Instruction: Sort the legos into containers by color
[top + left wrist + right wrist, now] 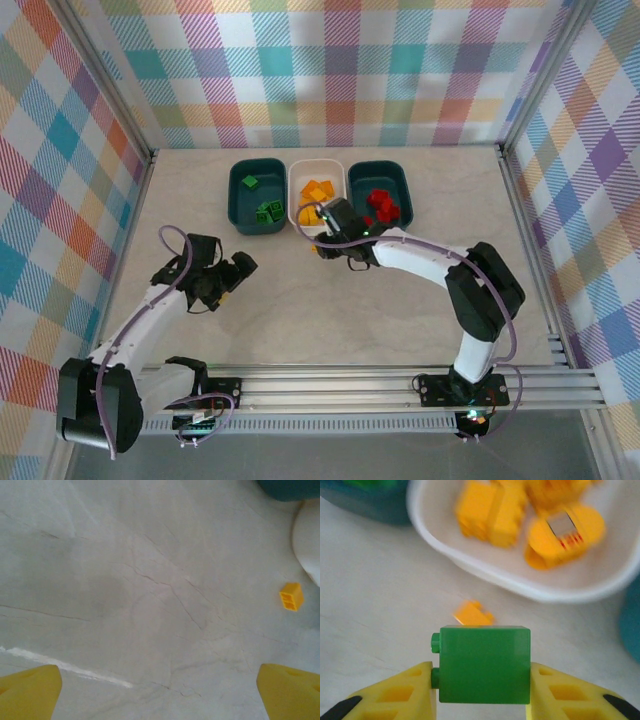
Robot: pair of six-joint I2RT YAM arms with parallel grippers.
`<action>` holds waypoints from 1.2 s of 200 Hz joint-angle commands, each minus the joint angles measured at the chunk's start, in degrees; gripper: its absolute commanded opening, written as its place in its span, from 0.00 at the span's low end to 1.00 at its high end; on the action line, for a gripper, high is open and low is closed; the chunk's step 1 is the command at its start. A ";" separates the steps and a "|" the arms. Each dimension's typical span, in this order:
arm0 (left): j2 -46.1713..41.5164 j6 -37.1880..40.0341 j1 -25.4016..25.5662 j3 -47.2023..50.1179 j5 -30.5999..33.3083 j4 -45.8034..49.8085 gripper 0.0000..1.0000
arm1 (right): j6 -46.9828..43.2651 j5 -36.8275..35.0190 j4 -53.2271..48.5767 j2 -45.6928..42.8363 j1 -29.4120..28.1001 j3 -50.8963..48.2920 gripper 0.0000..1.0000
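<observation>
The right claw [482, 702] pinched a green lego [485, 662] just near of the white container [530, 591]. A loose orange lego [472, 614] lay on the worktop [380, 605] between them. Farther left, the left claw [160, 695] hung spread wide.

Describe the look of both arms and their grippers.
The left arm and right arm have glossy white links with black joints. A thin lilac cable loops along each. The left gripper and right gripper have blunt yellow plastic fingers, the right's with moulded recesses and black patches.
</observation>
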State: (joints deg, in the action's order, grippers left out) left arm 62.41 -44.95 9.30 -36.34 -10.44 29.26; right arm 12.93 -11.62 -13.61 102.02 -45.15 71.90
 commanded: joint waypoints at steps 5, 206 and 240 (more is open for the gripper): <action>4.41 -3.41 -2.43 -0.47 -2.54 -2.40 1.00 | 2.63 4.83 1.76 6.86 -1.59 10.47 0.38; 2.38 2.67 -2.68 -0.76 -8.56 -1.66 1.00 | 14.63 -10.64 2.25 10.23 -0.41 14.15 0.67; 3.31 2.10 -2.66 0.10 -8.75 -3.96 1.00 | 23.25 -11.86 4.50 6.65 -1.26 0.11 0.72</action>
State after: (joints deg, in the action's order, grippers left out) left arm 65.71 -43.44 7.31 -36.34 -18.09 27.66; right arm 26.46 -20.97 -12.58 108.25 -45.65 78.52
